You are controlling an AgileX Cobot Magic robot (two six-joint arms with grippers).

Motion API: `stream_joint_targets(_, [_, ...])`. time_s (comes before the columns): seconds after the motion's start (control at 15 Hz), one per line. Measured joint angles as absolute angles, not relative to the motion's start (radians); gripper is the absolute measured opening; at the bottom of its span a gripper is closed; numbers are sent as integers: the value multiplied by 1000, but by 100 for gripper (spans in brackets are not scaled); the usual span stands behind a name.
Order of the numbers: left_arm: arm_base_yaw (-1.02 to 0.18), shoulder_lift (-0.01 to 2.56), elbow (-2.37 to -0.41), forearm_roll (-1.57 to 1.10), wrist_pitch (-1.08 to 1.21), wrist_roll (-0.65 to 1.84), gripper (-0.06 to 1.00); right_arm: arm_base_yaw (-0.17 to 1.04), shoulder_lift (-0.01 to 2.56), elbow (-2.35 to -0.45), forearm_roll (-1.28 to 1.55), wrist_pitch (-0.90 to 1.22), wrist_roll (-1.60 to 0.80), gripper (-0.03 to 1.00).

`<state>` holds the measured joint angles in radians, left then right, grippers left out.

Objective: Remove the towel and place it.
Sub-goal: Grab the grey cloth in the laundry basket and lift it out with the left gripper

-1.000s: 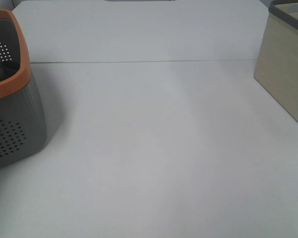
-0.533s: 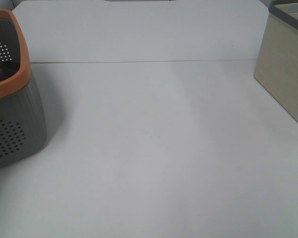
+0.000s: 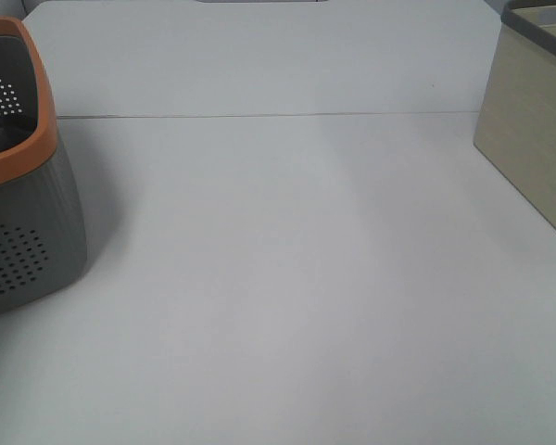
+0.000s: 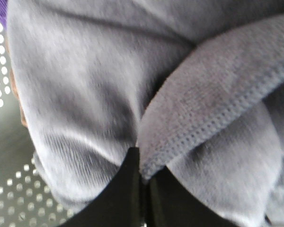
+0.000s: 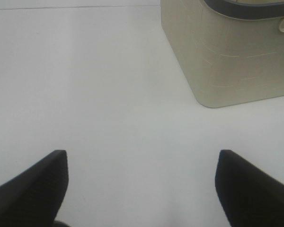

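The towel (image 4: 109, 80) fills the left wrist view as crumpled grey-purple microfibre with a stitched edge, lying inside the perforated grey basket (image 4: 4, 156). My left gripper (image 4: 144, 177) has its two black fingers pressed together, pinching a fold of the towel's stitched hem. In the exterior high view the grey basket with an orange rim (image 3: 23, 185) stands at the left edge; only a dark patch of its inside shows, and neither arm appears. My right gripper (image 5: 142, 184) hovers open over bare white table, its fingertips (image 5: 38, 182) far apart with nothing between them.
A beige box with a dark grey rim (image 3: 533, 139) stands at the right edge of the white table (image 3: 287, 278), also ahead of the right gripper as the beige box (image 5: 227, 52). A seam (image 3: 259, 116) crosses the table's far part.
Only the dark patch inside the grey basket differs in the exterior high view over the last second; both arms stay out of it.
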<state>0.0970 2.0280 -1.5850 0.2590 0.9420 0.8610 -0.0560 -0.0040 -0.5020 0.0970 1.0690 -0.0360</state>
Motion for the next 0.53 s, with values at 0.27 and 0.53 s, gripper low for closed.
stream_joint_targets(0.27, [97,1936,-1617,258,1093,861,0,-56,-4,-502,97,1069,-36,75])
stream_joint_targets(0.53, [97,1785,-1702,91,1204,859,0,-56,-4,-502,97,1069,-36,75])
